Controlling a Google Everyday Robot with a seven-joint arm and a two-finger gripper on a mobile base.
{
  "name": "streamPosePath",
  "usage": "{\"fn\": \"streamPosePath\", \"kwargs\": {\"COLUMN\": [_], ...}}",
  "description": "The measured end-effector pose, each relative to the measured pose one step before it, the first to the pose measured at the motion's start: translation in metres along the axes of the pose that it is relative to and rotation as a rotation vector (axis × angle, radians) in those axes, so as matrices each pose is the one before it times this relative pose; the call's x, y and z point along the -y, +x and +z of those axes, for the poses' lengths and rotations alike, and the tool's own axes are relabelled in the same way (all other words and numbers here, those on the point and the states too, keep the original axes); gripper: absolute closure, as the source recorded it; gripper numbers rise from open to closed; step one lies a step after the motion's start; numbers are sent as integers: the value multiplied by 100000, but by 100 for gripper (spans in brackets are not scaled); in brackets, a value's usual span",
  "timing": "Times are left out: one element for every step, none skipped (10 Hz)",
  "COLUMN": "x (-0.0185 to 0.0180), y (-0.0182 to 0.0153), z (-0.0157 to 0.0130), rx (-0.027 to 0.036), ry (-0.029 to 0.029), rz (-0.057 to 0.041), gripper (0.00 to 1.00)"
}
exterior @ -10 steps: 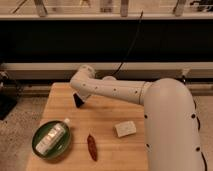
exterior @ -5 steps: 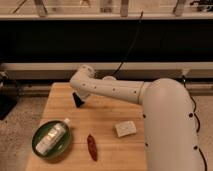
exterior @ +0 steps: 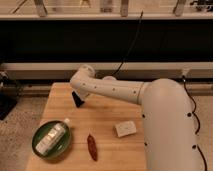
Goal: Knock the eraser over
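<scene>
My white arm reaches from the lower right across the wooden table [exterior: 107, 112] to its far left part. The gripper [exterior: 78, 100] hangs from the wrist just above the tabletop near the far left edge. The small black eraser is held between the gripper's nearly closed fingers.
A green bowl [exterior: 37, 147] with a white bottle [exterior: 51, 138] lying in it sits at the front left. A reddish-brown pepper-shaped thing [exterior: 92, 146] lies at the front middle. A whitish block [exterior: 125, 128] lies beside my arm. A dark wall and a black cable [exterior: 131, 44] are behind.
</scene>
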Motion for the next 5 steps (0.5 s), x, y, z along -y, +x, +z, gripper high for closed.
{"fn": "streamPosePath", "kwargs": {"x": [92, 225, 104, 48, 81], "y": [39, 24, 50, -12, 29], "z": [99, 150, 114, 29, 58], "rx": [174, 319, 185, 158, 165], "ry": [244, 470, 221, 186, 262], "rz": [-294, -539, -269, -209, -300], "gripper": [96, 96, 96, 96, 96]}}
